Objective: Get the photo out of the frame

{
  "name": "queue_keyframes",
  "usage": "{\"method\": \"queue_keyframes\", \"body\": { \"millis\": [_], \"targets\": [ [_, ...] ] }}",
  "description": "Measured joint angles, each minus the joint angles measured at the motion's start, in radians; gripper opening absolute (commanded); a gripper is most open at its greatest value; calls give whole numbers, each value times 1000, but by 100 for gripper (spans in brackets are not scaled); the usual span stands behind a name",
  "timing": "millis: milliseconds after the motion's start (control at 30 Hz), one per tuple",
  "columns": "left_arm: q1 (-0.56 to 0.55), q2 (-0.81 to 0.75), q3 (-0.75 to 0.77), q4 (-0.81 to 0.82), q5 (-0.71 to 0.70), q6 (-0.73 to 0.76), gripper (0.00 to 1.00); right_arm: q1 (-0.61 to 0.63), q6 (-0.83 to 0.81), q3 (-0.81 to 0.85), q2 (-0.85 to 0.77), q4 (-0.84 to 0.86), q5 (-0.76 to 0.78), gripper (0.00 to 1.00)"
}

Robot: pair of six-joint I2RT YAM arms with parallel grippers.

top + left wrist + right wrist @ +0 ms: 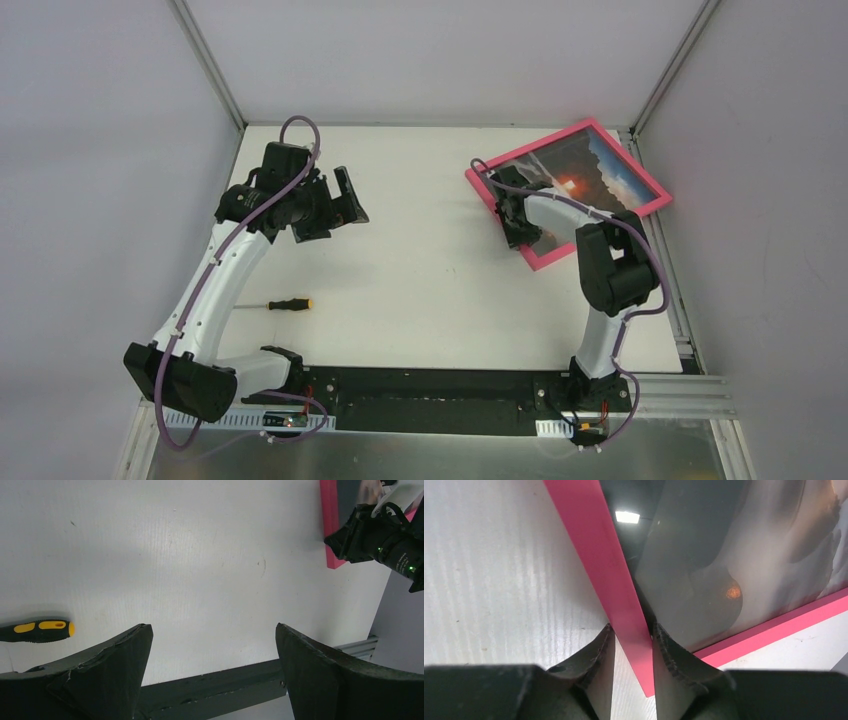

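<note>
The pink frame (530, 148) lies face up at the back right of the table. The sunset photo (585, 180) sits inside it. My right gripper (515, 215) is shut on the frame's left pink border (594, 555) near its near corner. One finger is outside the border and the other is over the photo (724, 555); the gripper (633, 630) pinches the strip between them. My left gripper (345, 200) is open and empty above the table's left half, well apart from the frame. The left wrist view shows the gripper (214, 630) wide open and the frame's edge (329, 525) at top right.
A yellow and black screwdriver (288, 304) lies on the table near the left arm and also shows in the left wrist view (37, 630). Grey walls enclose the table (430, 270), and the frame sits close to the right wall. A black bar runs along the near edge.
</note>
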Motion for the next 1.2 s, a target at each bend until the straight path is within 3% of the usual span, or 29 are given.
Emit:
{"method": "queue_keyframes", "body": {
  "millis": [300,700,767,933,1100,1200],
  "targets": [
    [0,-13,-8,1,0,-27,95,149,2,-49,-42,11,-19,12],
    [0,-179,-182,-3,40,-163,91,621,132,-212,-180,6,-28,16],
    [0,-235,-218,-5,47,-193,91,698,168,-232,-200,6,-31,24],
    [0,-303,-278,-8,96,-259,91,840,312,-264,-249,0,-51,57],
    [-7,-289,-333,-2,155,-300,91,844,515,-292,-402,-51,-17,82],
    [-34,-269,-336,12,181,-315,91,826,647,-313,-549,-85,15,92]
  ]
}}
